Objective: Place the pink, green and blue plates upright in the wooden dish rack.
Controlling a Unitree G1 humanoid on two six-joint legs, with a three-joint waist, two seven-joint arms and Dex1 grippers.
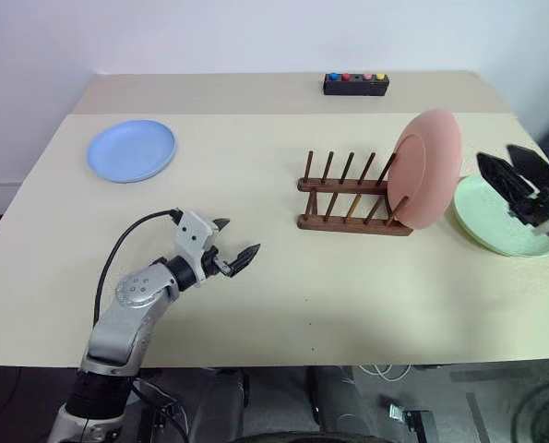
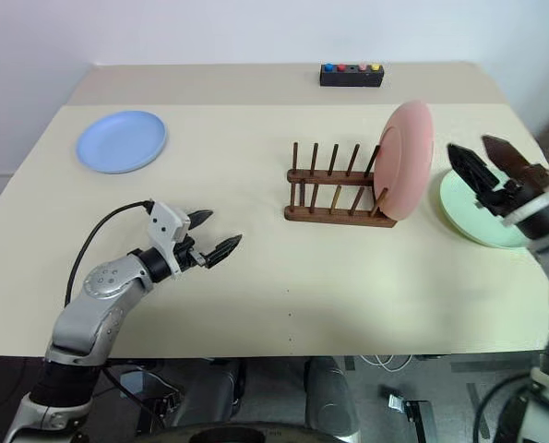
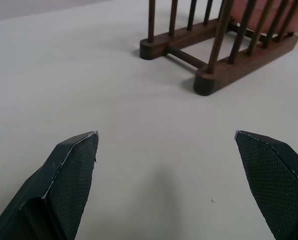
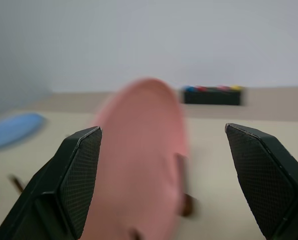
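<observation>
One pink plate (image 1: 425, 169) upright at wooden dish rack (image 1: 352, 196) right end, green plate (image 1: 497, 217) near tabletop (image 1: 283, 277) right edge, blue plate (image 1: 131, 149) far-left; likely light, rigid, slick, best pinched at rim; left gripper (image 1: 234, 246) and right gripper (image 2: 491, 164) both spread, empty.

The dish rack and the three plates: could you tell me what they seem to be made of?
The dish rack looks like dark brown wood with a smooth, slightly glossy finish; its rails and thin pegs show a warm tone. The pink plate, green plate and blue plate look matte and evenly coloured, without glare, probably plastic, though glazed ceramic cannot be ruled out.
</observation>
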